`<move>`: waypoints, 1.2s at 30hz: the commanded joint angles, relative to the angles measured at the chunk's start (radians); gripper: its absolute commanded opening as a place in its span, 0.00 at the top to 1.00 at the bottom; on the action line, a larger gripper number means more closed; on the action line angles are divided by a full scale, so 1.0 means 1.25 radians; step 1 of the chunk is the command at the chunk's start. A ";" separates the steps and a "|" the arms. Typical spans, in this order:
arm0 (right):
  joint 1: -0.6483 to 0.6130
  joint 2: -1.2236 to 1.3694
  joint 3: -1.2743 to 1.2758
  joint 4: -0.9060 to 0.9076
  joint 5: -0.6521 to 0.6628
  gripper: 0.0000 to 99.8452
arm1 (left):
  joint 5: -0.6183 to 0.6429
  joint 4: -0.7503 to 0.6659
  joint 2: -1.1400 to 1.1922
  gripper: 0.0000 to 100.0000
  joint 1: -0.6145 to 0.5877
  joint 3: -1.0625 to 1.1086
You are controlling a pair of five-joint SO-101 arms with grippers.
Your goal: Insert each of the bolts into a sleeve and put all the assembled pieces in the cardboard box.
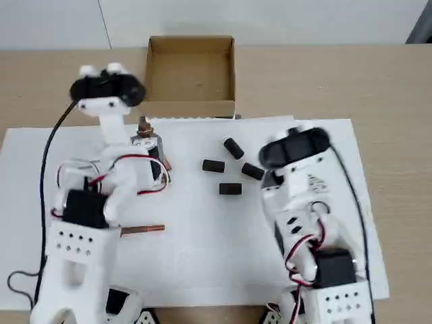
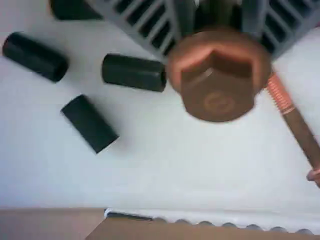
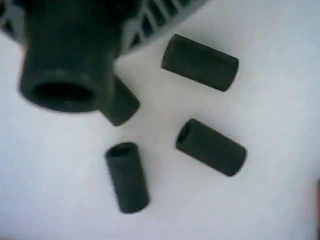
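My left gripper (image 2: pixel 216 15) is shut on a copper bolt (image 2: pixel 217 80), whose hex head faces the wrist camera. In the high view this gripper (image 1: pixel 147 138) hangs over the paper's far left, just before the cardboard box (image 1: pixel 189 108). My right gripper (image 3: pixel 75 20) is shut on a black sleeve (image 3: pixel 65 65), open end towards the camera. Several loose sleeves (image 1: pixel 230 189) lie on the paper between the arms, seen close in the right wrist view (image 3: pixel 210 147). A second bolt (image 1: pixel 142 230) lies by the left arm's base, and a third bolt (image 2: pixel 295 125) lies under the left gripper.
A white paper sheet (image 1: pixel 202 263) covers the wooden table (image 1: pixel 391 81). The box stands open at the paper's far edge. The right arm (image 1: pixel 293 150) leans over the sleeves from the right. Cables (image 1: pixel 47 162) run along the left arm.
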 commanded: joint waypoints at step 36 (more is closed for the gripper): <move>-0.354 -0.069 0.284 -0.422 -0.052 1.00 | 0.184 -0.339 -0.819 0.99 0.146 0.595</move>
